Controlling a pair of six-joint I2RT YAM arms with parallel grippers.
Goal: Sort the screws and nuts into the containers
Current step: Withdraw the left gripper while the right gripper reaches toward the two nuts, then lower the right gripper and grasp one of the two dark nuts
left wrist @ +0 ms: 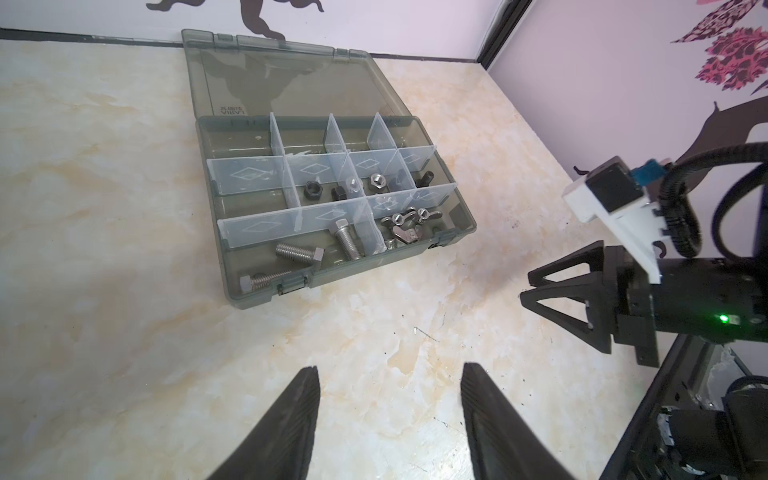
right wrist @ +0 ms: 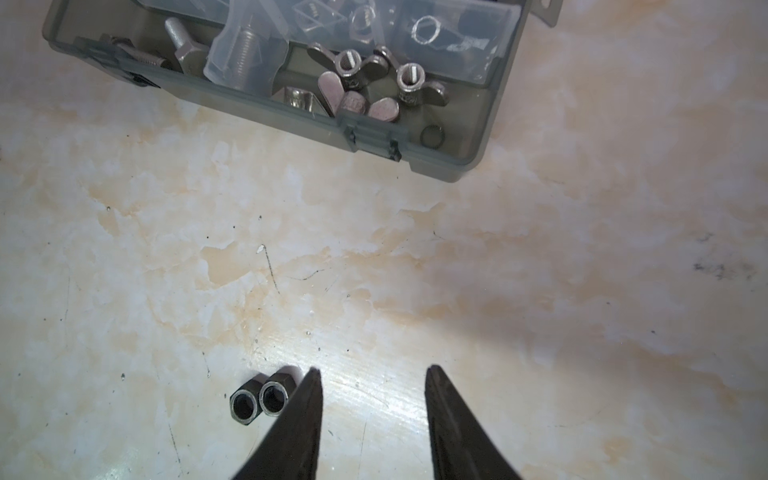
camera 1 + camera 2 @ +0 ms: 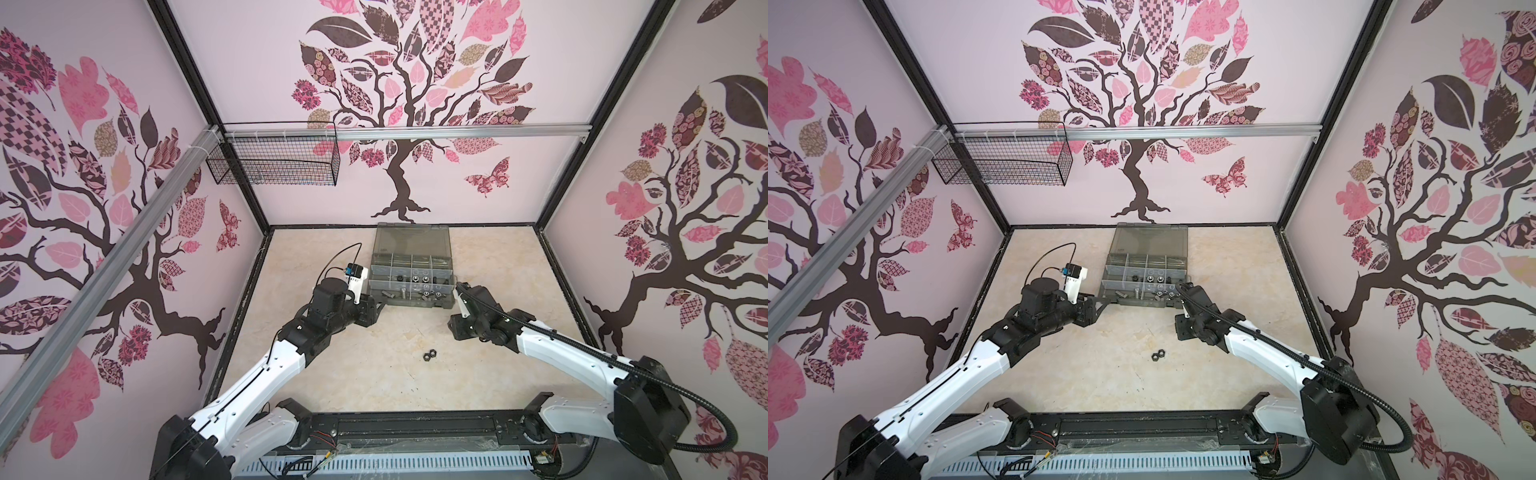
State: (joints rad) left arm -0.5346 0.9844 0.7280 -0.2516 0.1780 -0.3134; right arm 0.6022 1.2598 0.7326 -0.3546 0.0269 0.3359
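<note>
Two black hex nuts (image 2: 257, 401) lie touching each other on the bench (image 2: 540, 291), just outside the gap of the right jaws, which stand parted and empty. The left jaws, also parted and empty, hang over bare bench near the open organizer case (image 1: 353, 270). The case holds silver bolts (image 1: 299, 252), wing nuts (image 1: 405, 222) and more hex nuts (image 1: 311, 190). Lettering on its lid (image 1: 291, 83) is too small to read.

Marbled beige tabletop (image 3: 374, 386) with open organizer case (image 3: 411, 241) and two touching black nuts (image 3: 429, 355)
</note>
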